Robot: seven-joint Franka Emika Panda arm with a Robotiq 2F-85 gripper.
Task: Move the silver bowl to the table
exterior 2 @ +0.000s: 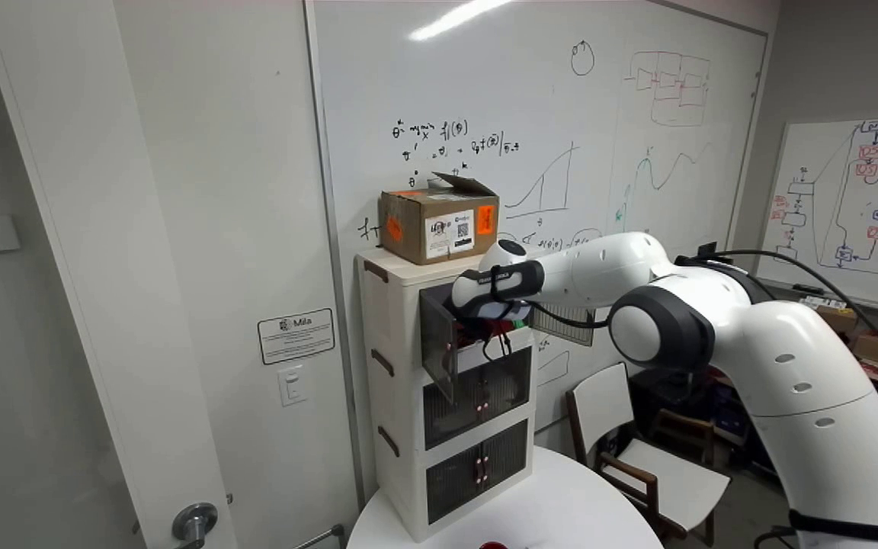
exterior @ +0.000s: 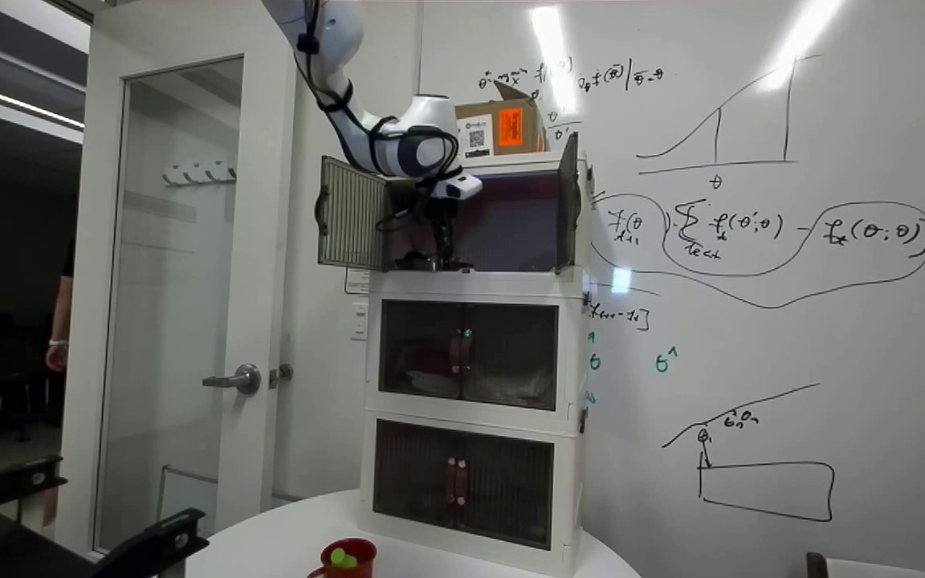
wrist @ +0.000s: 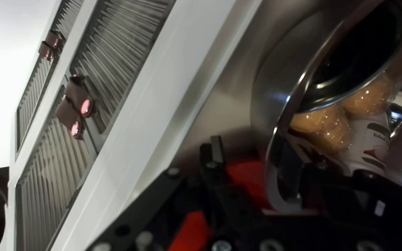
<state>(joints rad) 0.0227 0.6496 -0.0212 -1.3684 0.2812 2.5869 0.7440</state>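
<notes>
The silver bowl (wrist: 274,90) is in the cabinet's top compartment, its shiny rim running down the wrist view. Within that rim I see a dark round container, yellow-orange lumps and a white labelled item. My gripper (wrist: 255,150) straddles the rim: one finger (wrist: 217,151) is outside the wall with a gap to it, while the finger on the inner side is dark and partly hidden. The jaws stand part-way apart. In an exterior view the gripper (exterior: 445,255) points down into the compartment. The white round table (exterior: 294,534) lies below, under the cabinet.
The white cabinet (exterior: 470,282) has its top doors swung out, one door (exterior: 352,215) left of the arm, one door (exterior: 568,205) right. A cardboard box (exterior 2: 439,225) sits on top. A red mug (exterior: 360,558) stands on the table. Something red (wrist: 246,177) lies near the bowl.
</notes>
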